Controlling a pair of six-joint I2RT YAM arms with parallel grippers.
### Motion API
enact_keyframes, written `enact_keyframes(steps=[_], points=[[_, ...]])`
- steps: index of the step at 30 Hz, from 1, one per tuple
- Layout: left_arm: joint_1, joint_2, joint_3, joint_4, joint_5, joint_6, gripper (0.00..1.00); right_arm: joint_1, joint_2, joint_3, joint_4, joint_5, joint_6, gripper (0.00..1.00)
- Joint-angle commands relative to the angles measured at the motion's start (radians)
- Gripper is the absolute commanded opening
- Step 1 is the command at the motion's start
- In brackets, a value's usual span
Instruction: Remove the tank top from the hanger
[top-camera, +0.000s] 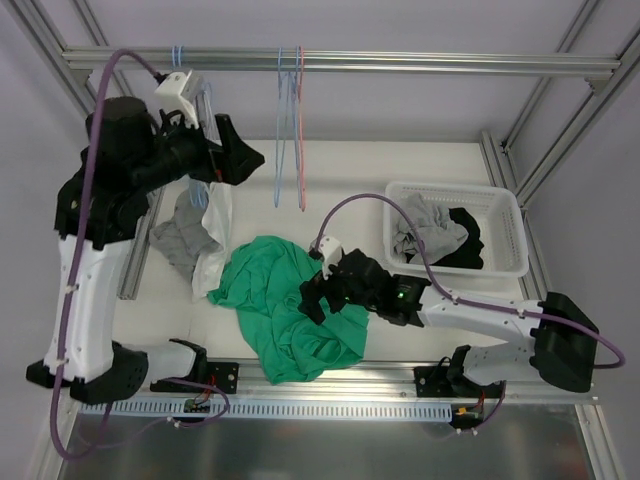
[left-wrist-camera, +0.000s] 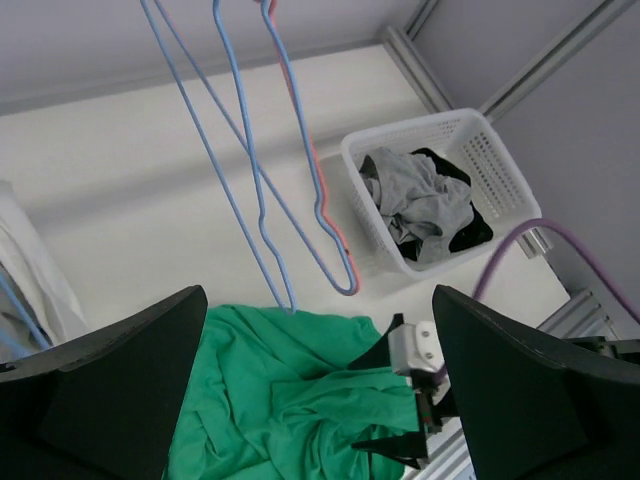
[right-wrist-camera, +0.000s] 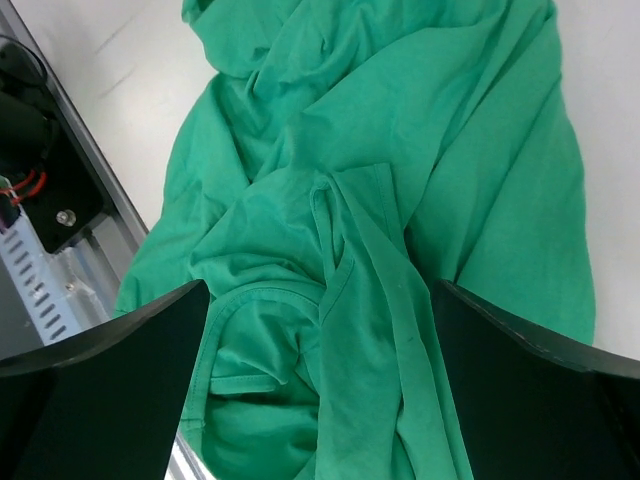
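Observation:
The green tank top (top-camera: 285, 310) lies crumpled on the white table, off any hanger. Two blue wire hangers (top-camera: 281, 130) and a pink one (top-camera: 300, 135) hang bare from the top rail. My left gripper (top-camera: 238, 160) is raised near the rail, left of those hangers, open and holding nothing. From its wrist the hangers (left-wrist-camera: 250, 180) dangle ahead of the open left gripper (left-wrist-camera: 318, 330), with the tank top (left-wrist-camera: 270, 400) far below. My right gripper (top-camera: 318, 297) sits low over the tank top's right side. It is open, right gripper (right-wrist-camera: 320, 310) straddling folds of the tank top (right-wrist-camera: 380, 200).
A white basket (top-camera: 515, 225) with grey and black clothes stands at the right, also seen as the basket (left-wrist-camera: 360, 185) from the left wrist. Grey and white garments (top-camera: 190, 240) hang at the left under another blue hanger. The table's metal front rail (top-camera: 330, 405) runs close in front of the tank top.

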Motion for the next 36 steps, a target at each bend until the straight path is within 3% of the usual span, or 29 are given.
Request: enact_keyframes(steps=[1, 14, 22, 27, 28, 29, 32, 33, 36], points=[[0.008, -0.112, -0.070, 0.014, -0.046, -0.014, 0.99, 0.034, 0.082, 0.095, 0.046, -0.017, -0.072, 1.00], [0.007, -0.784, -0.792, 0.187, -0.418, 0.028, 0.99, 0.104, 0.527, 0.403, -0.087, 0.211, -0.270, 0.99], [0.007, -0.888, -0.977, 0.239, -0.514, 0.058, 0.99, 0.087, 0.712, 0.518, -0.193, 0.362, -0.259, 1.00], [0.007, -0.924, -1.035, 0.267, -0.531, 0.055, 0.99, 0.074, 0.773, 0.512, -0.289, 0.298, -0.152, 0.98], [0.007, -0.927, -1.040, 0.271, -0.532, 0.055, 0.99, 0.075, 0.775, 0.502, -0.289, 0.269, -0.132, 0.93], [0.007, -0.933, -1.047, 0.274, -0.532, 0.057, 0.99, 0.075, 0.775, 0.480, -0.287, 0.224, -0.117, 0.67], [0.007, -0.947, -1.067, 0.284, -0.535, 0.058, 0.99, 0.077, 0.732, 0.405, -0.229, 0.204, -0.074, 0.07], [0.007, -0.951, -1.073, 0.285, -0.537, 0.061, 0.99, 0.080, 0.688, 0.385, -0.217, 0.208, -0.068, 0.00], [0.007, -0.971, -1.092, 0.287, -0.546, 0.063, 0.98, 0.086, 0.600, 0.329, -0.180, 0.230, -0.066, 0.00]])
